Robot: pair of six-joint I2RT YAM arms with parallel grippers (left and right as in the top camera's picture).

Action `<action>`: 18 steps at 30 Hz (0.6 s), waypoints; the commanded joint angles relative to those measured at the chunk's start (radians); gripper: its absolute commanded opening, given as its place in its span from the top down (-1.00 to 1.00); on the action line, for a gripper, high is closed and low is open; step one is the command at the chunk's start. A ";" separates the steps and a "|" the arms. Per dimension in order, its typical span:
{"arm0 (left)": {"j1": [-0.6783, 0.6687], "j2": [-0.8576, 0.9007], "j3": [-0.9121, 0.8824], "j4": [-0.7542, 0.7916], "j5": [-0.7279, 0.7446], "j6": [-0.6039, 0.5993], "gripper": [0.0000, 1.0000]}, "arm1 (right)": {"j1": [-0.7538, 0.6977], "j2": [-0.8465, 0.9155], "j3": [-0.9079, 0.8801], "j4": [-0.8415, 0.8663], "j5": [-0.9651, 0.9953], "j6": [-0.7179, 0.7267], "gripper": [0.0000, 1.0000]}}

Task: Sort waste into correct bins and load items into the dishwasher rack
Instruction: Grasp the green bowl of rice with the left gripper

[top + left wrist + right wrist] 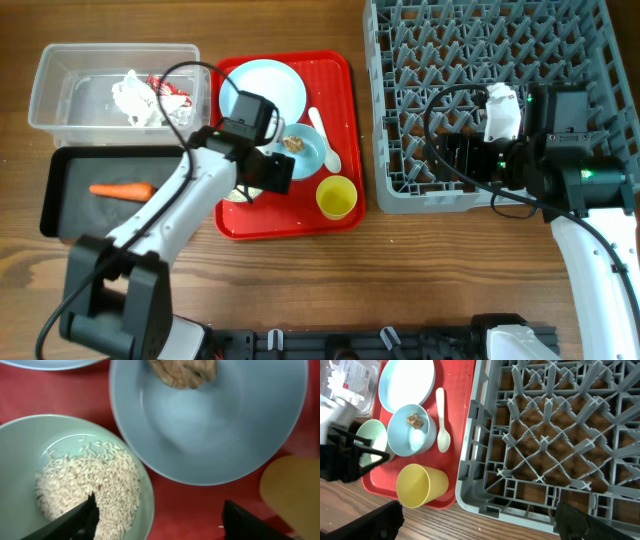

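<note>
My left gripper [160,520] is open low over the red tray, one finger inside the pale green bowl [25,445] over the loose white rice [90,485], the other outside its rim. The light blue bowl [310,155] with a brown scrap [294,143], the plate [270,85], the spoon [325,135] and the yellow cup [336,196] sit on the tray. The clear tub [60,90] holds crumpled paper [130,98] and a wrapper [168,92]. The black tray [70,200] holds the carrot [122,189]. My right gripper [480,525] is open and empty above the front left corner of the rack [430,200].
The red serving tray [290,225] lies between the bins and the rack. My left arm crosses over the black tray. Bare wooden table [400,280] runs along the front.
</note>
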 commanded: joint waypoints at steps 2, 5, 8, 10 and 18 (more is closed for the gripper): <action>-0.017 0.066 0.011 0.003 -0.031 0.082 -0.38 | 0.004 0.006 0.006 0.004 -0.019 -0.011 -0.99; -0.017 0.092 0.011 -0.001 -0.039 0.080 0.09 | 0.004 0.006 0.006 0.003 -0.019 -0.010 -0.99; -0.017 0.096 0.011 -0.013 -0.037 0.077 0.42 | 0.004 0.006 0.006 0.003 -0.019 -0.010 -1.00; -0.017 0.096 0.010 -0.024 -0.037 0.077 0.50 | 0.004 0.006 0.006 0.002 -0.019 -0.010 -0.99; -0.017 0.097 -0.028 -0.016 -0.045 0.077 0.78 | 0.004 0.006 0.006 0.001 -0.019 -0.010 -0.99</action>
